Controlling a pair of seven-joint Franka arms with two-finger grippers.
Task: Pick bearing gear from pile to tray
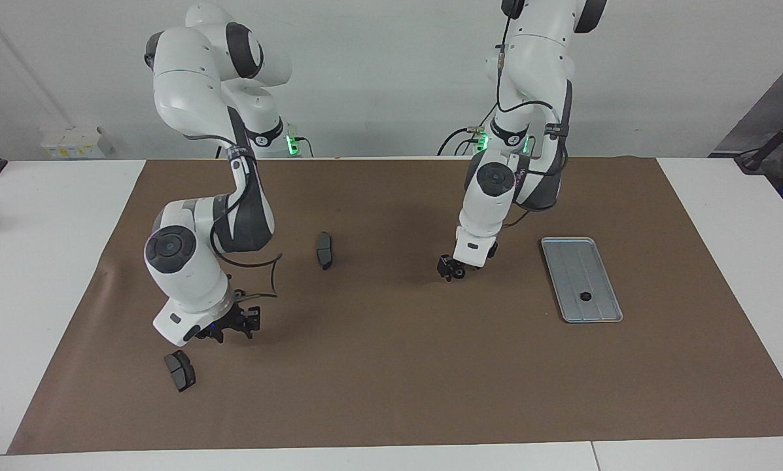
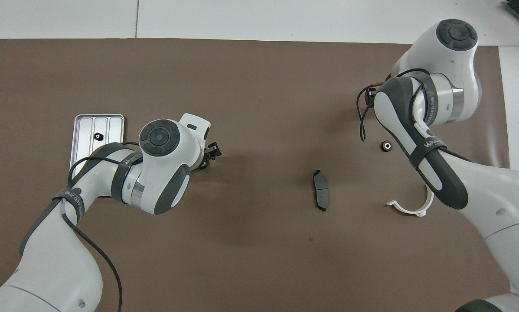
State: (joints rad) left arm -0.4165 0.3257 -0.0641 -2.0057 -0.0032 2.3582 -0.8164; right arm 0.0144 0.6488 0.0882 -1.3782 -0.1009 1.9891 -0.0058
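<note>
Bearing gear [image 1: 585, 296] on tray [image 1: 564, 275]; both arms bent low, grips unclear.

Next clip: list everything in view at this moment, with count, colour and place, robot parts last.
Tray: one, silver-grey, toward the left arm's end.
Black ring: one, in the tray.
Second black ring: one, on the mat toward the right arm's end.
Brake pads: two, dark grey; one mid-mat, one by the right gripper.
White half-ring bracket: one, beside the right arm.
Brown mat: one, covering the table.
Left gripper: low over a third black ring on the mat.
Right gripper: low over the mat.
</note>
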